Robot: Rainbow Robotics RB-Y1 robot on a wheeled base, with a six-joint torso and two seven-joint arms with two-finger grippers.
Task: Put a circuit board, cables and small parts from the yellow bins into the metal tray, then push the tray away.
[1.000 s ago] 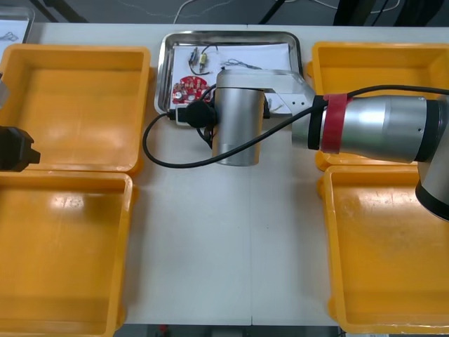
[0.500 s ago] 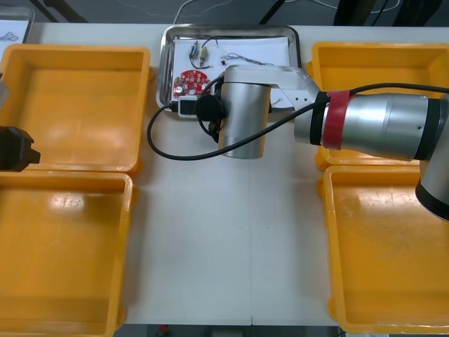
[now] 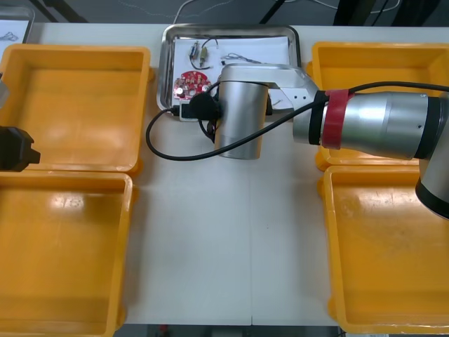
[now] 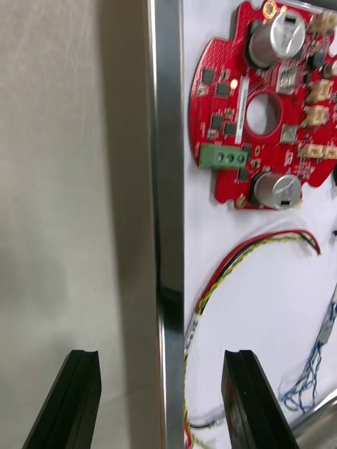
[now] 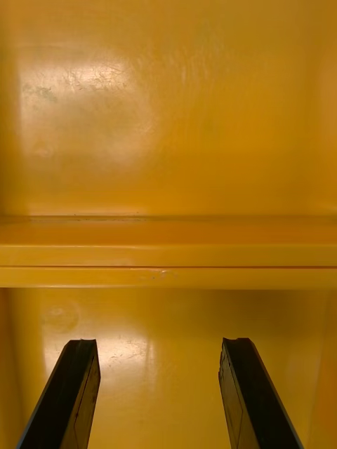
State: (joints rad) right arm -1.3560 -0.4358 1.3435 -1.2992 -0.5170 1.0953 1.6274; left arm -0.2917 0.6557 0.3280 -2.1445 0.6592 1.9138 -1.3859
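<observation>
The metal tray (image 3: pixel 166 63) lies at the table's far middle, white inside. In it are a round red circuit board (image 3: pixel 193 83), cables and small metal parts (image 3: pixel 198 53). My right arm's wrist (image 3: pixel 238 116) hangs over the tray's near edge and hides the fingers there. In the right wrist view my right gripper (image 4: pixel 161 400) is open and holds nothing. The tray's rim (image 4: pixel 167 175) runs between its fingers. One finger is over the bare table, the other over the tray beside the red and yellow cable (image 4: pixel 239 263). The circuit board (image 4: pixel 263 105) lies farther ahead, and a blue and white cable (image 4: pixel 309 379) lies beside that finger. My left gripper (image 3: pixel 15 149) waits open at the left.
Two yellow bins (image 3: pixel 77 105) stand at the left and two more (image 3: pixel 386 246) at the right. My left gripper (image 5: pixel 161 400) hangs over the rims where two bins (image 5: pixel 168 245) meet. The arm's black cable (image 3: pixel 158 147) loops over the table near the tray.
The tray has slid a little toward the far edge, with my right wrist following it. Since then the wrist has shifted slightly left. The left arm has not moved.
</observation>
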